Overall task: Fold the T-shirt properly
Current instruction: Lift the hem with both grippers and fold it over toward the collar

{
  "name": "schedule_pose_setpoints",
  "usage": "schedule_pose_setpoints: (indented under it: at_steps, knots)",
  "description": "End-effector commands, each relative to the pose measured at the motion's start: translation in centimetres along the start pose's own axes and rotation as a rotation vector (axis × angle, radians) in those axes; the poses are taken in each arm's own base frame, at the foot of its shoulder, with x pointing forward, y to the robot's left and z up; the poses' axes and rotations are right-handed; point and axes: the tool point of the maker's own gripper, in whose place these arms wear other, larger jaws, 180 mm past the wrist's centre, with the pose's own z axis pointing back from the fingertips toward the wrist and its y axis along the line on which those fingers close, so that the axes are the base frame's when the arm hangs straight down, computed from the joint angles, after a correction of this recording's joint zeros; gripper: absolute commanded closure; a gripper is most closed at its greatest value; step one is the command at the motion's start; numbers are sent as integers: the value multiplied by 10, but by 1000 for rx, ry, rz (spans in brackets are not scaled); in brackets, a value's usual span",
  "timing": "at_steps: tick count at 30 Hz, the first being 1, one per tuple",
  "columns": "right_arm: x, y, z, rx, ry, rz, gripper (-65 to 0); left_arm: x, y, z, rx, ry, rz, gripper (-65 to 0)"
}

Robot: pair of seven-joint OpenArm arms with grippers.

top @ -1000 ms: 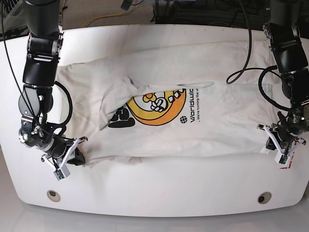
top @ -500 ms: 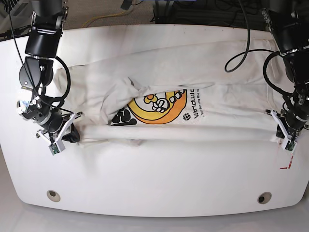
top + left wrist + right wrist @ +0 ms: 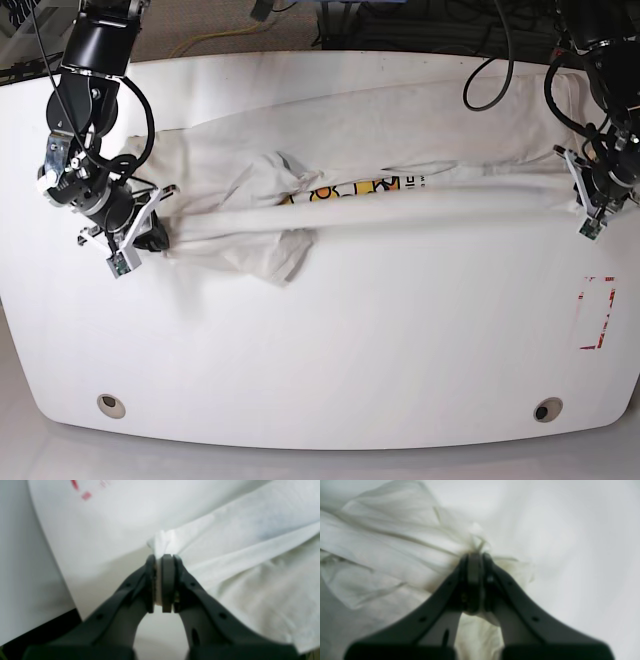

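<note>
The T-shirt [image 3: 380, 190] lies stretched across the far half of the white bench [image 3: 330, 340], off-white and creased, its near edge raised into a long taut fold between the two claws. Only a sliver of the orange-yellow print [image 3: 335, 192] and some black lettering shows beyond that fold. A loose flap [image 3: 270, 250] sags toward the near side of the bench. The left claw [image 3: 163, 560] is clamped tight on a bunched corner of the T-shirt; the right claw [image 3: 475, 556] is likewise pinched shut on gathered cloth.
</note>
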Motion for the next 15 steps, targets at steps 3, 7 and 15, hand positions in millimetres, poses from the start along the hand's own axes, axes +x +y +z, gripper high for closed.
schedule_pose_setpoints:
  at_steps: [3,7,15]
  knots:
    - [-3,-2,5,-15,-4,-2,0,-28,-7,5,-6,71,-30,-15]
    - [-24,5,6,-1,36,-17,0,-51,-20,5,-39,126,-42,-18]
    - [-54,15,9,12,99,-41,-162,-76,-36,6,-82,190,-51,-226]
